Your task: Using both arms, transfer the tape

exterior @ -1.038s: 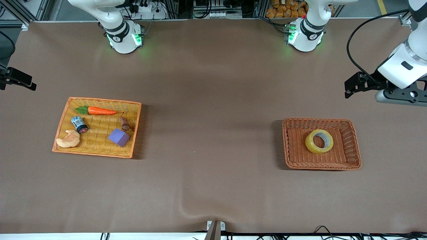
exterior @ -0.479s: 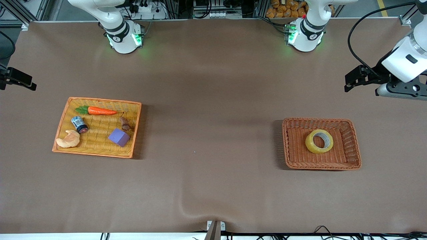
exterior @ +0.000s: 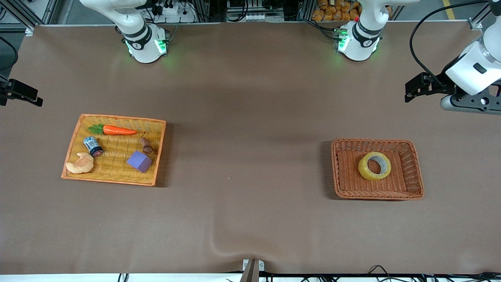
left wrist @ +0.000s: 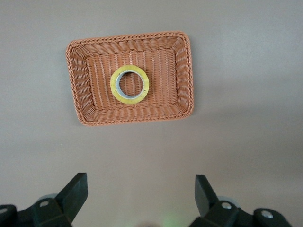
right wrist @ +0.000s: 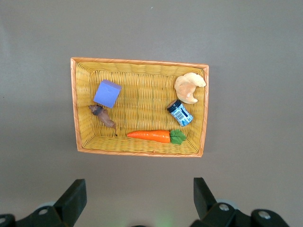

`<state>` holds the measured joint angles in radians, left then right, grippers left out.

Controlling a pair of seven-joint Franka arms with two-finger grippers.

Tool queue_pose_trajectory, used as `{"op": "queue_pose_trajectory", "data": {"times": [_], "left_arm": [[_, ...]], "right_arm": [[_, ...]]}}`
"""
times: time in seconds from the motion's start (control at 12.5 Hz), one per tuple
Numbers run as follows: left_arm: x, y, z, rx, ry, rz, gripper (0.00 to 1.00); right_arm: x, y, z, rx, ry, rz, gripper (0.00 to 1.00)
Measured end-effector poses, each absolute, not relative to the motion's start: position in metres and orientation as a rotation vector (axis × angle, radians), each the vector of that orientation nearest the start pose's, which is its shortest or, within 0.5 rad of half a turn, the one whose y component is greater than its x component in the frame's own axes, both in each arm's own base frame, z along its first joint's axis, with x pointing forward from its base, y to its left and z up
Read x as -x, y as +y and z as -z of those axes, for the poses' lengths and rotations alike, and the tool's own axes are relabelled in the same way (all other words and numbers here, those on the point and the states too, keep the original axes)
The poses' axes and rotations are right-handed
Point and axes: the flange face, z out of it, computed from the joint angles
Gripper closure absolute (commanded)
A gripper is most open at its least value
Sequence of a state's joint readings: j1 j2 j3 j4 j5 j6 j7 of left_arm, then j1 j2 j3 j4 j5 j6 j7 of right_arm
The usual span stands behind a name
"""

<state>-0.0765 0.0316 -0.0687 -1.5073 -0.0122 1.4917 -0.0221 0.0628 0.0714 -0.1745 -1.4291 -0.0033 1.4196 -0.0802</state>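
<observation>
The tape point(exterior: 374, 165), a translucent yellow ring with a grey-white core, lies flat in the brown wicker basket point(exterior: 415, 172) toward the left arm's end of the table. It also shows in the left wrist view point(left wrist: 129, 84). My left gripper point(left wrist: 141, 183) is open and empty, high over bare table beside that basket; it shows at the front view's edge point(exterior: 420, 87). My right gripper point(right wrist: 139, 185) is open and empty, high over bare table beside the yellow basket point(right wrist: 74, 109); it shows at the other edge of the front view point(exterior: 21, 94).
The yellow basket point(exterior: 74, 135) toward the right arm's end holds a carrot point(exterior: 117, 130), a small blue-labelled can point(exterior: 93, 146), a croissant point(exterior: 80, 163), a purple block point(exterior: 139, 161) and a small brown piece point(exterior: 146, 145). Brown cloth covers the table point(exterior: 242, 156) between the baskets.
My left gripper has shifted a little toward the robots' bases in the front view. The tape, both baskets and my right gripper have not moved.
</observation>
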Motion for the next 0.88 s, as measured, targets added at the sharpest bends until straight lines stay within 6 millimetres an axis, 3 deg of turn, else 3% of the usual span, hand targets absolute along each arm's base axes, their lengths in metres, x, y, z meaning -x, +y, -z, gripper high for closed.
{"op": "queue_pose_trajectory", "data": {"times": [0.88], "left_arm": [[-0.5489,-0.0858,-0.6320,3.101,0.225,-0.064,0.00]], "right_arm": [[-0.5585,-0.0576,-0.6373,3.140,0.049,-0.129,0.00]]}}
